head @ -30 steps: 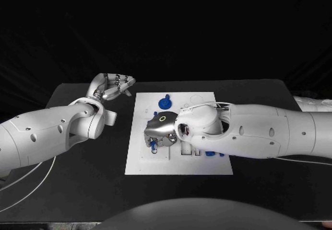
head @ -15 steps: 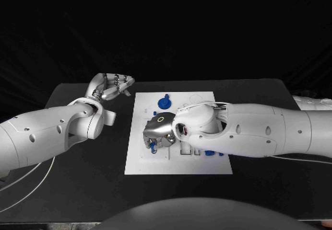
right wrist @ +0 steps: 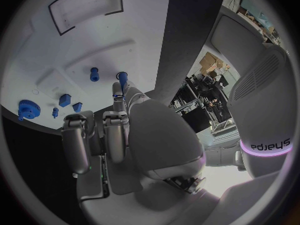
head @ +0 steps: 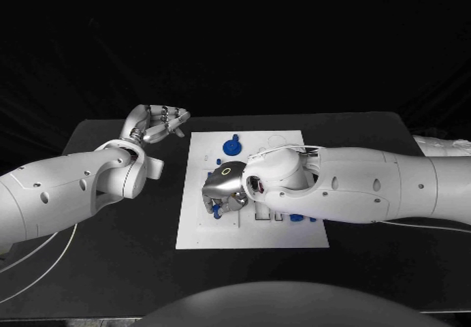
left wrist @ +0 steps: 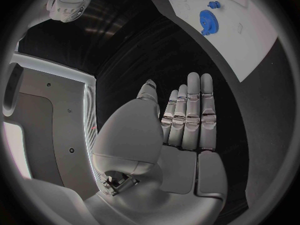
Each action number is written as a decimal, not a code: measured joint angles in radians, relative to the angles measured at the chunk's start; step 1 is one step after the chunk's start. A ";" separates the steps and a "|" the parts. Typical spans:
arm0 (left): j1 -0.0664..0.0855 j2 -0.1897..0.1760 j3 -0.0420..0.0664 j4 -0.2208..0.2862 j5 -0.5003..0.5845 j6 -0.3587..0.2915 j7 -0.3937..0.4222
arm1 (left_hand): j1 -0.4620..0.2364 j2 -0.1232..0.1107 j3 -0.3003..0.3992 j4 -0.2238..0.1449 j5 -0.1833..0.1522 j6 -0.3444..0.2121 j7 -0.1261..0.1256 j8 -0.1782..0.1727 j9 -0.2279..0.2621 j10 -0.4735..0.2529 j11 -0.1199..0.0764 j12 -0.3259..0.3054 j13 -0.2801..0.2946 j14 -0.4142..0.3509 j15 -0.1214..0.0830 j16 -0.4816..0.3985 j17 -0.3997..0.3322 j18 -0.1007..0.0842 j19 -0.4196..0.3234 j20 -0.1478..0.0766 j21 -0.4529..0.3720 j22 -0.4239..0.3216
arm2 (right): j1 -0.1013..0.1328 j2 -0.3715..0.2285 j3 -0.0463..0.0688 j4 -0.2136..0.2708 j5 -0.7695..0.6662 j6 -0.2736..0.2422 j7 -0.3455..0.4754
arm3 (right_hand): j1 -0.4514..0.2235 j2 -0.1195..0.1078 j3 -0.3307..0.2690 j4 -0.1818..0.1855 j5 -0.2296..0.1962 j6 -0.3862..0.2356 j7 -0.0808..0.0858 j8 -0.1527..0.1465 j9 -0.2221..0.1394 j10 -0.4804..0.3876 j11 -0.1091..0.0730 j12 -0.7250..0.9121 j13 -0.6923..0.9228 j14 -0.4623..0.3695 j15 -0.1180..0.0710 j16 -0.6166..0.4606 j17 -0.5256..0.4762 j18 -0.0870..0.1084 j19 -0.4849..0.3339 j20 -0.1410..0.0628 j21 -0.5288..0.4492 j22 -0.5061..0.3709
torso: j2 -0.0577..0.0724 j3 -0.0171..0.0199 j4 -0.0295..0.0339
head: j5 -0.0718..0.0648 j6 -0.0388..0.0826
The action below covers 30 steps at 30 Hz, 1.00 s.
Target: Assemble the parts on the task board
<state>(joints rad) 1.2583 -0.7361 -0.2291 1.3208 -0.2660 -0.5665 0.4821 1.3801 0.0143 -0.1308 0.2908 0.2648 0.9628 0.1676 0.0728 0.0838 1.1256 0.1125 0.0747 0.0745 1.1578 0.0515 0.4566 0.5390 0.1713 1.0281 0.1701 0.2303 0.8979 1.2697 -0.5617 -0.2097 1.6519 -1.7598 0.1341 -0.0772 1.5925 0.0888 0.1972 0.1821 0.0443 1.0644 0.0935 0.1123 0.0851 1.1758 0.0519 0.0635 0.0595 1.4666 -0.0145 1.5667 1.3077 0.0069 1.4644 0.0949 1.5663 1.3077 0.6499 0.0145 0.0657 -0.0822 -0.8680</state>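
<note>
The white task board (head: pixel 208 231) lies mid-table. My right hand (head: pixel 224 187) hangs over its left middle with the fingers curled down. It pinches a small blue peg (head: pixel 216 209) at its fingertips, and the peg (right wrist: pixel 122 77) sits just above the board (right wrist: pixel 62 45). A second blue peg (right wrist: pixel 94 74) stands in the board close by. A blue gear (head: pixel 233 145) lies at the board's far end. My left hand (head: pixel 157 122) floats off the board's far left corner, its fingers (left wrist: pixel 190 110) together and partly curled, holding nothing.
Several small blue pieces (right wrist: pixel 64 100) lie near the gear (right wrist: pixel 26 108). More blue parts (head: pixel 297 218) peek out from under my right forearm. Bare black table (head: pixel 108 252) surrounds the board, and the gear (left wrist: pixel 208 21) lies on the board (left wrist: pixel 250 30) to the right of my left hand.
My right hand has crept a little toward the board's near left, carrying the blue peg along. The left hand has stayed in place.
</note>
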 measured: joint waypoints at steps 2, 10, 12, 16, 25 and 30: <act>0.000 0.001 0.000 -0.001 0.000 0.000 0.000 | 0.000 0.000 0.000 0.000 0.000 0.000 0.000 0.000 0.000 0.000 0.000 0.000 0.000 0.000 0.000 0.000 0.000 0.000 0.000 0.000 0.000 0.000 | 0.000 0.002 0.000 -0.001 0.001 0.002 -0.001 | 0.000 0.000 0.000 0.000 0.000 0.000 0.000 0.000 0.000 0.000 0.000 0.000 0.000 0.000 0.000 0.000 0.000 0.000 0.000 0.000 0.000 0.000 | 0.000 0.0000 -0.0001 | -0.001 0.000; 0.000 0.006 0.000 -0.003 0.000 0.000 0.000 | 0.004 0.004 0.000 0.000 0.000 0.000 0.000 0.000 0.000 0.000 0.000 0.000 0.000 0.000 0.000 0.000 0.000 0.000 0.000 0.000 0.000 0.000 | 0.000 0.010 0.000 -0.005 0.001 0.009 -0.009 | -0.003 -0.003 0.000 0.000 -0.001 0.000 0.000 0.000 0.000 0.000 0.000 0.000 0.000 0.000 0.000 0.000 0.000 0.000 0.000 0.000 0.000 0.000 | 0.000 0.0000 0.0012 | -0.004 -0.001; 0.000 0.006 0.000 -0.003 0.000 0.000 0.000 | 0.004 0.004 0.000 0.000 0.000 0.000 0.000 0.000 0.000 0.000 0.000 0.000 0.000 0.000 0.000 0.000 0.000 0.000 0.000 0.000 0.000 0.000 | 0.000 0.011 -0.001 -0.006 0.001 0.010 -0.011 | -0.003 -0.003 0.000 0.000 -0.002 -0.001 0.001 0.000 0.000 0.001 0.001 0.000 0.000 0.000 0.000 0.000 0.000 0.000 0.000 0.000 0.000 0.000 | 0.000 -0.0001 0.0014 | -0.004 -0.001; 0.000 0.005 0.000 -0.003 0.000 0.000 0.000 | 0.004 0.004 0.000 0.000 0.000 0.000 0.000 0.000 0.000 0.000 0.000 0.000 0.000 0.000 0.000 0.000 0.000 0.000 0.000 0.000 0.000 0.000 | -0.001 0.011 -0.001 -0.006 0.001 0.014 -0.014 | -0.005 -0.006 -0.001 -0.001 -0.003 -0.002 0.002 0.000 0.000 -0.003 -0.003 0.000 0.000 0.000 0.000 0.000 0.000 0.000 0.000 0.000 0.000 0.000 | 0.000 -0.0001 0.0017 | -0.003 -0.001; 0.000 0.003 0.000 -0.002 -0.001 0.000 0.000 | 0.004 0.004 0.000 0.000 0.000 0.000 0.000 0.000 0.000 0.000 0.000 0.000 0.000 0.000 0.000 0.000 0.000 0.000 0.000 0.000 0.000 0.000 | -0.001 0.008 -0.001 0.002 0.002 0.021 -0.023 | -0.110 -0.147 -0.095 0.034 0.002 -0.119 0.024 -0.049 -0.019 -0.146 0.020 -0.010 -0.002 0.000 0.005 0.000 0.000 0.000 0.000 0.000 0.000 0.000 | 0.000 -0.0003 0.0012 | -0.002 -0.001; 0.000 0.001 0.000 -0.001 -0.001 0.000 0.000 | 0.004 0.004 0.000 0.000 0.000 0.000 0.000 0.000 0.000 0.000 0.000 0.000 0.000 0.000 0.000 0.000 0.000 0.000 0.000 0.000 0.000 0.000 | -0.002 0.003 -0.001 0.006 0.004 0.018 -0.028 | -0.142 -0.172 -0.126 0.048 0.002 -0.159 0.040 -0.049 -0.020 -0.192 0.040 -0.007 0.002 -0.002 0.020 0.000 0.000 0.000 0.000 0.011 0.000 0.000 | 0.000 -0.0002 0.0008 | -0.001 -0.001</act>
<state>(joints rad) 1.2583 -0.7348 -0.2288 1.3195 -0.2666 -0.5662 0.4819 1.3842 0.0184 -0.1308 0.2908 0.2648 0.9628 0.1676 0.0728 0.0838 1.1256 0.1125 0.0747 0.0745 1.1578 0.0515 0.4566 0.5391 0.1713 1.0281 0.1701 0.2303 0.8980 1.2674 -0.5587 -0.2110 1.6578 -1.7555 0.1526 -0.1055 1.4505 -0.0829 0.0715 0.2298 0.0466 0.9054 0.1335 0.0633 0.0651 0.9837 0.0922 0.0565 0.0615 1.4649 0.0056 1.5667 1.3075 0.0067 1.4644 0.1060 1.5663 1.3074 0.6501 0.0143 0.0664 -0.0830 -0.8694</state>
